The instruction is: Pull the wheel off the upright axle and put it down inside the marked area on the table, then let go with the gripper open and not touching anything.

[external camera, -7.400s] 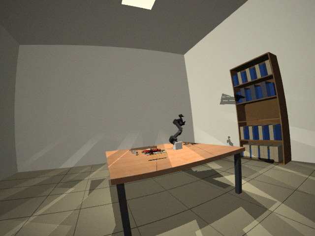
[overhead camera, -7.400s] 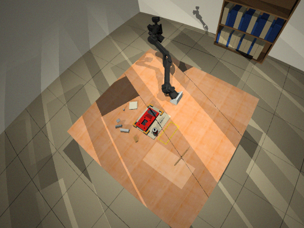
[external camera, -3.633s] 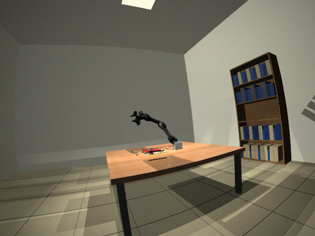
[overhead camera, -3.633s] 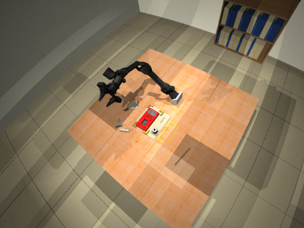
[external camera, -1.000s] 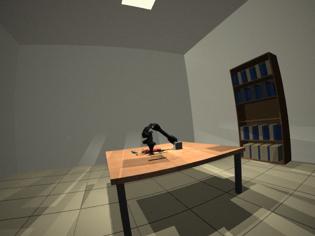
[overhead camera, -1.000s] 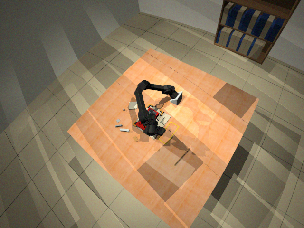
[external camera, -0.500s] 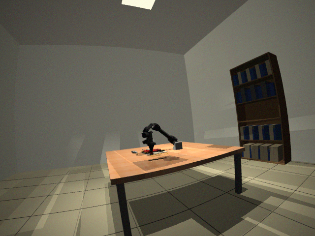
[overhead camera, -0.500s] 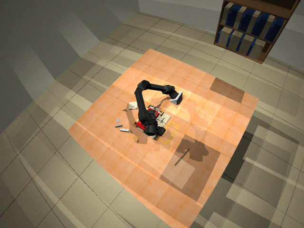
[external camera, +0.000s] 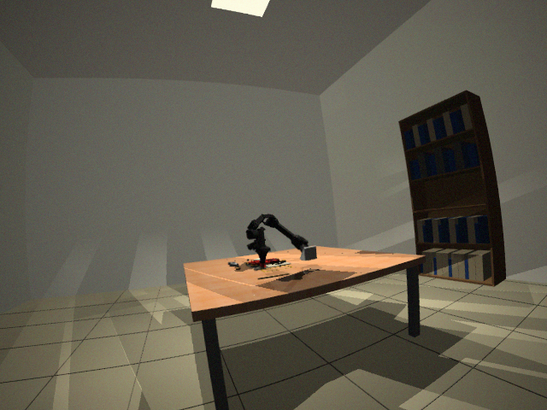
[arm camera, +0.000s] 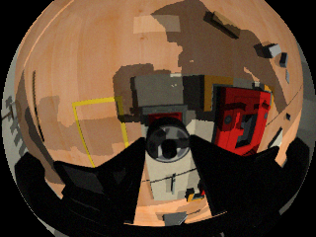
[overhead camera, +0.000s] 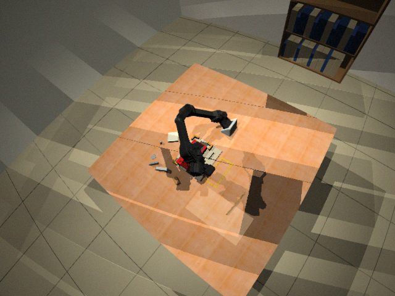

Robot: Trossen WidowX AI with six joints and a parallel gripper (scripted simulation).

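In the wrist view a dark round wheel [arm camera: 169,141] with a light hub sits between my two black fingers, over a pale grey base plate. My gripper [arm camera: 168,140] [overhead camera: 200,172] is shut on the wheel, pointing straight down. The axle is hidden under the wheel. The marked area is a yellow outlined rectangle [arm camera: 75,121] [overhead camera: 227,170], just left of the wheel in the wrist view and beside the gripper in the top view. In the exterior view the arm's gripper [external camera: 262,263] reaches down to the parts on the table.
A red block [arm camera: 245,118] [overhead camera: 183,160] lies next to the wheel. Small grey pieces [overhead camera: 161,168] are scattered left of the arm on the wooden table [overhead camera: 271,143]. A grey wedge-shaped base [overhead camera: 230,127] holds the arm. A bookshelf [external camera: 452,190] stands by the wall.
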